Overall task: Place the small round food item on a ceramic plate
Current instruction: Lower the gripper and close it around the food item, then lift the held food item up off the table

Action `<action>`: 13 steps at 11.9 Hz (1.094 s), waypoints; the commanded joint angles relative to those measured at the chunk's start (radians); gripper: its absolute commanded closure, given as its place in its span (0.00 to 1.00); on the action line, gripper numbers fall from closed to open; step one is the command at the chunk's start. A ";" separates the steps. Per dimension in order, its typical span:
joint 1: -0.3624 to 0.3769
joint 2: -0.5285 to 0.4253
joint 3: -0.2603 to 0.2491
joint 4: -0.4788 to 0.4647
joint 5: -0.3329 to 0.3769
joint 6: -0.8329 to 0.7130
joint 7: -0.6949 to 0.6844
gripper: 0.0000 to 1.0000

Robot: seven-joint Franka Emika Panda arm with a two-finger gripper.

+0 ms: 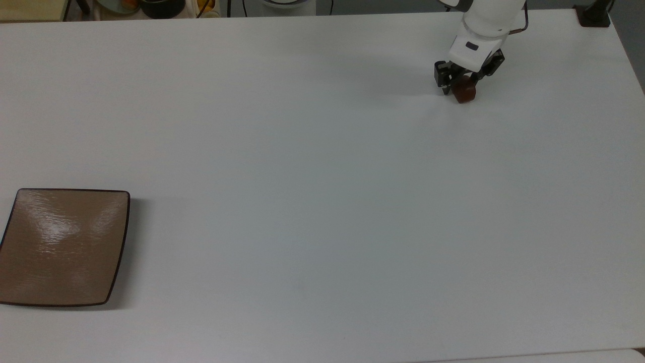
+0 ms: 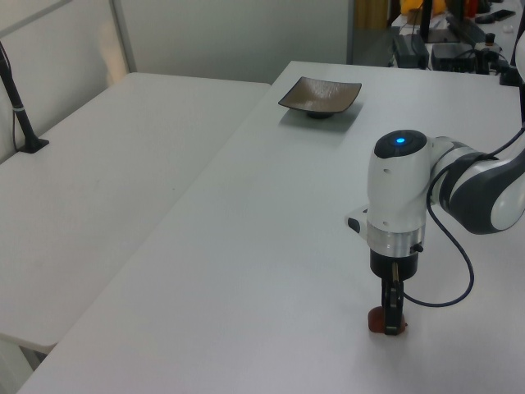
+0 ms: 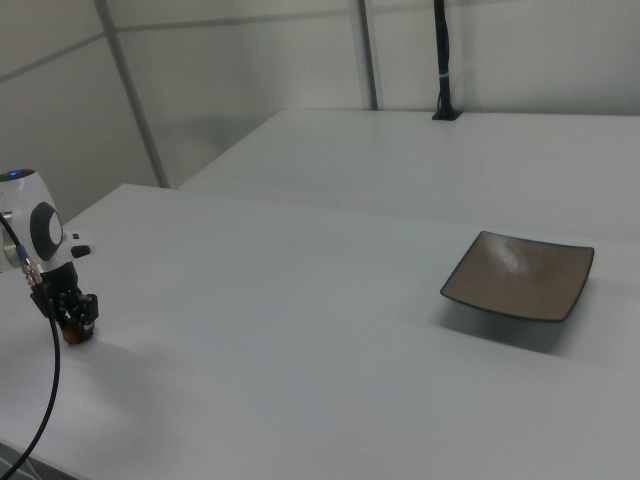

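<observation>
The small round food item [image 1: 464,92], a dark reddish-brown lump, rests on the white table near the top view's upper right corner. My gripper [image 1: 461,83] stands straight down over it, with a black finger to each side, still closing on the lump. In the left view the food item [image 2: 376,320] peeks out beside the gripper [image 2: 392,322] at the bottom. In the right view the gripper [image 3: 75,315] is at the far left. The square tan-brown ceramic plate [image 1: 63,247] lies far off at the top view's lower left, with nothing on it [image 2: 320,93] [image 3: 520,274].
A wide stretch of bare white table [image 1: 302,176] lies between lump and plate. A black post base [image 1: 594,15] stands at the top view's upper right corner. Bowls [image 1: 161,6] sit beyond the far edge. A second table [image 2: 98,180] adjoins in the left view.
</observation>
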 commanded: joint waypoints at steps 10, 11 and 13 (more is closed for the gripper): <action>-0.026 -0.154 -0.144 0.084 0.000 -0.190 -0.113 0.80; -0.026 -0.178 -0.186 0.091 0.011 -0.209 -0.133 0.80; -0.027 -0.205 -0.258 0.146 0.067 -0.287 -0.246 0.80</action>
